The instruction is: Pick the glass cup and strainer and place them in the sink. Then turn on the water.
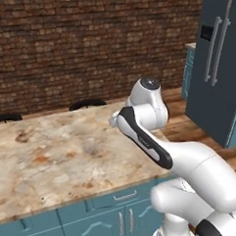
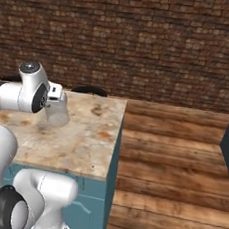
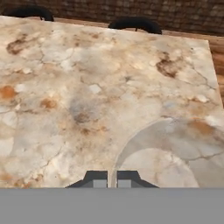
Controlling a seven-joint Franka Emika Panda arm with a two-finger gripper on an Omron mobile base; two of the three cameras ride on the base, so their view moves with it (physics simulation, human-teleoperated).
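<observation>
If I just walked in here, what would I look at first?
Probably the big white robot arm bending over the speckled stone counter. Its gripper grips the rim of a see-through glass cup, lifted above the counter's right end. Behind stands a dark brick wall, and a tall grey fridge at far right.

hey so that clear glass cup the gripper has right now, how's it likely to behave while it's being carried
The glass cup looks smooth, clear and handleless, so it is probably slippery and could slide in the grip. The gripper fingertips sit almost together at its rim, apparently pinching the thin wall, so the cup may swing. It looks rigid and likely fragile; dropping onto the stone counter could break it.
</observation>
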